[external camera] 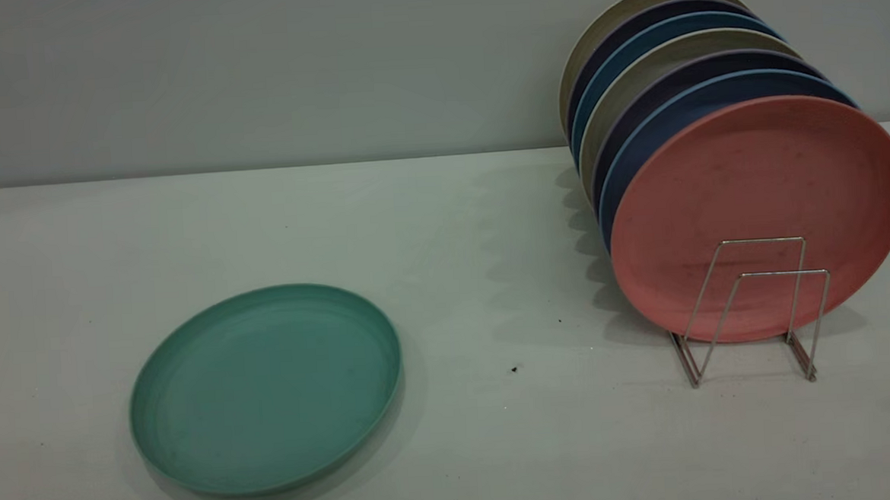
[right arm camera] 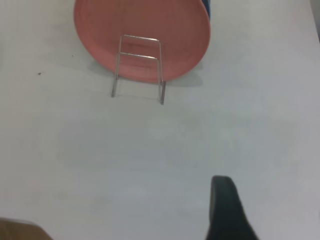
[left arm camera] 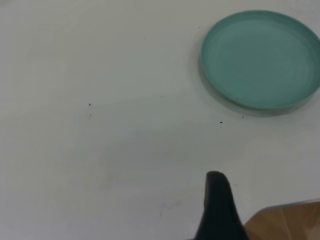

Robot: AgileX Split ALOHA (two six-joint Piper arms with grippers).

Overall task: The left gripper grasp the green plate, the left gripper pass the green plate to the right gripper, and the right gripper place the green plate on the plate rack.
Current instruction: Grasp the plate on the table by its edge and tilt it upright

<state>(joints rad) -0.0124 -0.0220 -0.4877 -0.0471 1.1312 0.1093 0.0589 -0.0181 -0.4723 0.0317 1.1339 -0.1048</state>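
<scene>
your left pincer (left arm camera: 219, 210) shows only one dark finger, held above the tabletop (left arm camera: 100, 150). your right pincer (right arm camera: 227, 210) shows the same, one dark finger over the tabletop.

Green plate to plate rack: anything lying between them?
Only bare table with a few dark specks, per the exterior view. The green plate lies flat, well apart from the plate rack.

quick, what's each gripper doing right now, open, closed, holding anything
Left gripper: holding nothing, far from the green plate; open or closed cannot be told.
Right gripper: holding nothing; cannot be told.
</scene>
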